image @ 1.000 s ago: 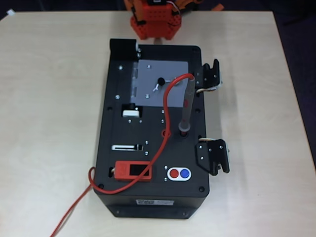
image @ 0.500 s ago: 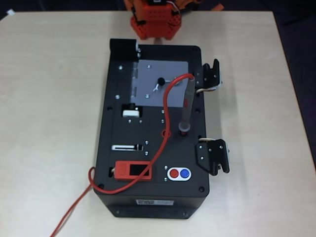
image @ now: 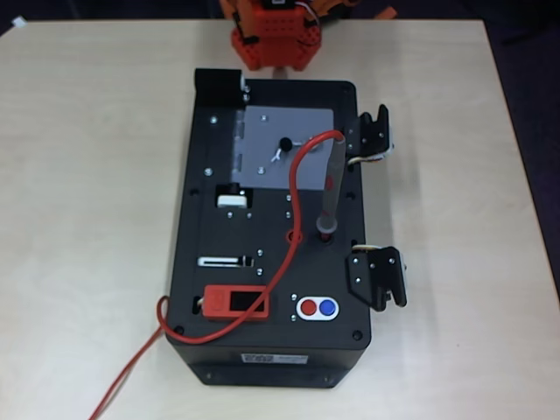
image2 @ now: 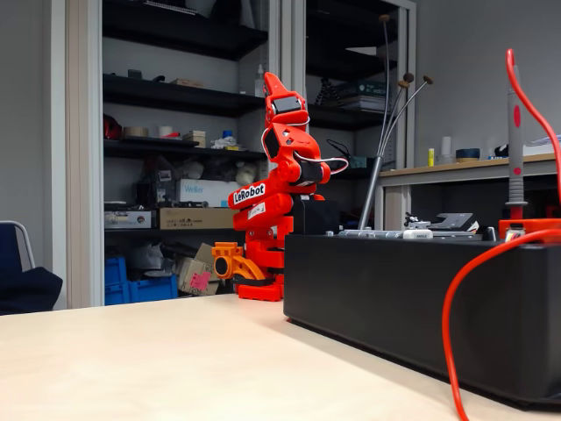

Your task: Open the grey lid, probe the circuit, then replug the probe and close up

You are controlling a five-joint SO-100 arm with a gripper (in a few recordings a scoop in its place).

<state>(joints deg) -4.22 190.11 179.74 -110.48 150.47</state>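
From overhead we see the flat square light-grey metal lid (image: 289, 144) lying shut near the far edge of the black box (image: 201, 289), with the slim grey pen-shaped probe (image: 331, 188) standing plugged in beside the lid's right edge and its thin red wire (image: 280, 271) running off the box's near left corner. In the fixed view we find the red arm (image2: 267, 202) folded upright behind the box's far end, its gripper (image2: 273, 86) pointing up, fingers too small for us to tell how they stand, while the probe (image2: 515, 132) stands vertical on the box top.

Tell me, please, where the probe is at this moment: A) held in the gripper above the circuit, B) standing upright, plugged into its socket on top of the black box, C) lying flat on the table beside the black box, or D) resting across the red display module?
B: the probe stands plugged into the top of the black box beside the shut grey lid, and the fixed view shows it upright.
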